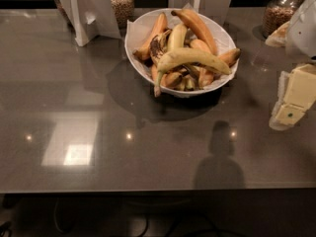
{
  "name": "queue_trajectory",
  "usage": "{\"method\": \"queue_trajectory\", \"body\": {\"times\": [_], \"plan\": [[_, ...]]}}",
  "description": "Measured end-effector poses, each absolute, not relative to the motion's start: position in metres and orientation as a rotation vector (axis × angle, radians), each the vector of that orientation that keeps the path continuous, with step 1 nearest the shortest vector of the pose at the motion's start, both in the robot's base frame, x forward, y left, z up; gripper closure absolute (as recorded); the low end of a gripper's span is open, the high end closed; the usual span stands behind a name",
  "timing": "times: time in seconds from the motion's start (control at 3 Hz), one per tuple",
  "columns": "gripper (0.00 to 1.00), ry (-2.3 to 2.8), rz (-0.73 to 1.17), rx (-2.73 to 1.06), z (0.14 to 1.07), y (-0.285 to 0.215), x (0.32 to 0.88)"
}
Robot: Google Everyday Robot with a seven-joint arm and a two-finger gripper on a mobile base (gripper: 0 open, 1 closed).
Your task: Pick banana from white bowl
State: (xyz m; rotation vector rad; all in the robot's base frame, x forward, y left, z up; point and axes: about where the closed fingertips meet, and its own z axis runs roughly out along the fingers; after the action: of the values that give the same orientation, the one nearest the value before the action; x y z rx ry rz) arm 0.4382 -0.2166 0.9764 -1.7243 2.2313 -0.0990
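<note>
Plainly, the banana [193, 58] lay atop the pile in the white bowl [134, 39]; the pincer [295, 98] hovered well apart over the tabletop [98, 107], its jaws open. Crowding overripe bananas [198, 26] might get snagged too.

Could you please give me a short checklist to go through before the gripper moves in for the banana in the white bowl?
1. Pale yellow-green banana lies on top of the pile, uncovered: ok.
2. White bowl sits upright on the table: ok.
3. Gripper positioned over the banana: not ok; it is at the right edge, apart from the bowl.
4. Glass jars out of the approach path: ok, they stand behind the bowl.
5. Overripe bananas beneath will stay put on lifting: cannot tell.
</note>
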Motion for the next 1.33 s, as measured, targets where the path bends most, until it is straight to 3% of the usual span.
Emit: {"method": "queue_trajectory", "body": {"times": [0.67, 1.33], "plan": [[0.00, 2.100, -0.059, -1.726, 0.978, -0.197, 0.450], [0.00, 1.746, 0.050, -1.713, 0.990, -0.142, 0.497]]}}
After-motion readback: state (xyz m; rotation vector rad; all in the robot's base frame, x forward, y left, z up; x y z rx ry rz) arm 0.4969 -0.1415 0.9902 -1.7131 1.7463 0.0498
